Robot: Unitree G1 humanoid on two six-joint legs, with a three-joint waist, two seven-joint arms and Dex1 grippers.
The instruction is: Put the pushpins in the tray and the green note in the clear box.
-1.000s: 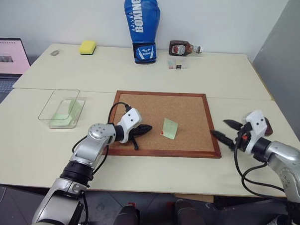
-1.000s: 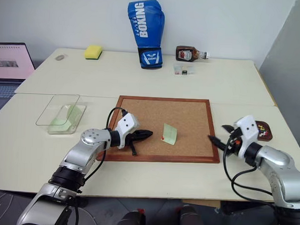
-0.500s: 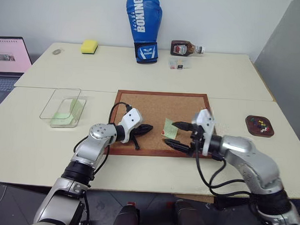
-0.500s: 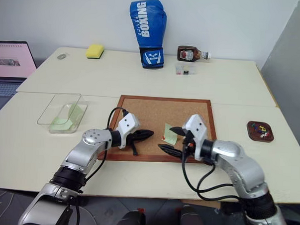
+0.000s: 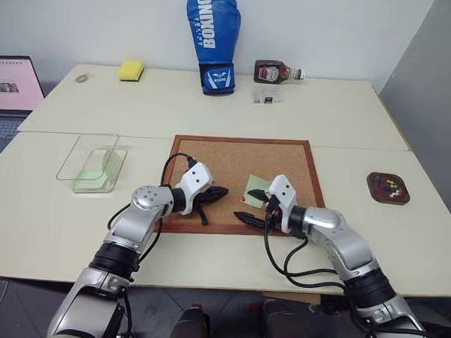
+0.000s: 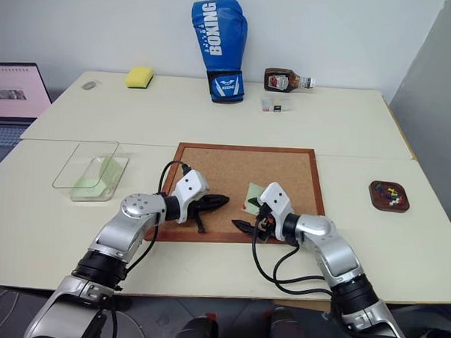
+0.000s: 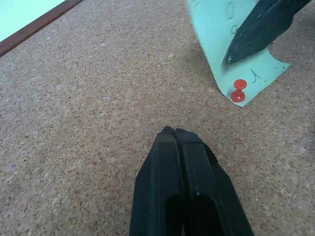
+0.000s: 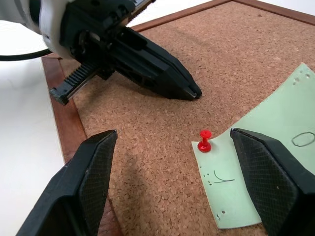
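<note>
Cork board (image 5: pixel 243 185) mid-frame: right tool (image 8: pixel 177 189) wide, straddling red pushpin (image 8: pixel 204 140) on green note (image 8: pixel 268 162); left tool (image 7: pixel 179 135) shut, empty. Next: pinch pin head, pull.

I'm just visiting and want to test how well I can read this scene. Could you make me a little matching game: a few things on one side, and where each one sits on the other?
Things:
1. red pushpin
2. tray
3. clear box
4. yellow sponge

Places:
A. at the table's far edge, left of the boxing glove
B. on the table, right of the cork board
C. stuck in a corner of the green note
D. on the table, left of the cork board

Pairs: 1-C, 2-B, 3-D, 4-A
</note>
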